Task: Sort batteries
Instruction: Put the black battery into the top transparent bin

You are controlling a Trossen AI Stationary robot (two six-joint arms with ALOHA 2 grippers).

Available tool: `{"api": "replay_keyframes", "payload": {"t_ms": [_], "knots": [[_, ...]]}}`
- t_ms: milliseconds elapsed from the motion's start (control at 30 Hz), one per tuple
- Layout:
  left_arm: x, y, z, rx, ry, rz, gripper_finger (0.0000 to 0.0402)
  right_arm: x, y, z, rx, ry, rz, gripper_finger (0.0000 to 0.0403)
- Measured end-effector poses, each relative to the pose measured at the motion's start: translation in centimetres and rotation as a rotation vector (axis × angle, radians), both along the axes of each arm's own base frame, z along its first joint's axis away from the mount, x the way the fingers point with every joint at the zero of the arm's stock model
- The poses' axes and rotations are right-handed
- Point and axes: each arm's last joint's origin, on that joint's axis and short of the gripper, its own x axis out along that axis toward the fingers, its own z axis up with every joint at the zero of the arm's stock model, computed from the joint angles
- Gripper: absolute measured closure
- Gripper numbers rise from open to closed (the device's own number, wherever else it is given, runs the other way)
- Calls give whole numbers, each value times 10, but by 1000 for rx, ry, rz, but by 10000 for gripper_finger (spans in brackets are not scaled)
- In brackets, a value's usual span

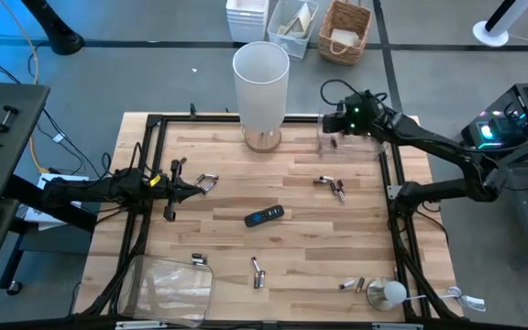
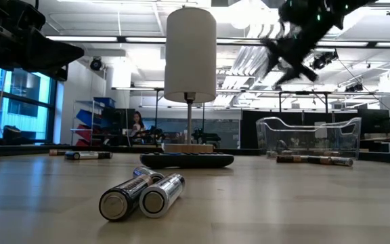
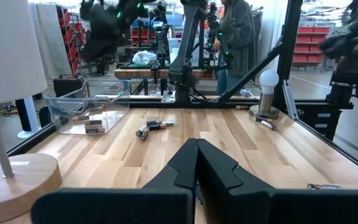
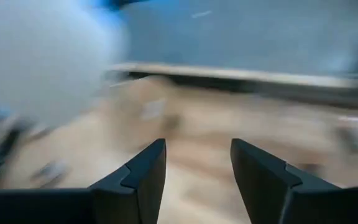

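Observation:
Batteries lie scattered on the wooden table: some just beyond my left gripper, a few (image 1: 330,185) right of centre, and others near the front (image 1: 258,272), (image 1: 200,260), (image 1: 353,285). One pair (image 2: 141,196) lies close in the low view. My left gripper (image 1: 183,188) sits raised at the table's left, its fingers (image 3: 196,163) shut with nothing showing between them. My right gripper (image 1: 331,122) hovers open and empty (image 4: 197,168) over a small clear bin (image 1: 335,142) at the far right. Batteries lie in that bin (image 3: 86,115).
A lamp with a tall white shade (image 1: 261,81) stands on a wooden base (image 1: 262,139) at the far middle. A black remote (image 1: 264,216) lies at the centre. A second clear bin (image 1: 168,284) sits at the near left and a light bulb (image 1: 388,293) at the near right. A black frame (image 1: 154,124) edges the table.

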Motion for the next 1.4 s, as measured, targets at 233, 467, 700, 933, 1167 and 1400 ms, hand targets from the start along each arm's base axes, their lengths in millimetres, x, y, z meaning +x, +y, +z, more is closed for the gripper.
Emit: {"api": "replay_keyframes", "payload": {"t_ms": [233, 467, 700, 933, 1167, 1400], "knots": [[0, 0, 0, 0, 0, 0, 401, 52, 94, 8, 88, -64, 426, 232], [0, 0, 0, 0, 0, 0, 401, 91, 225, -33, 351, -102, 444, 232], [0, 0, 0, 0, 0, 0, 401, 139, 312, -63, 489, -20, 423, 232], [0, 0, 0, 0, 0, 0, 401, 203, 348, -59, 525, 120, 503, 232], [0, 0, 0, 0, 0, 0, 401, 242, 363, -82, 595, 237, 582, 231], [0, 0, 0, 0, 0, 0, 401, 257, 372, -121, 643, 294, 531, 231]]}}
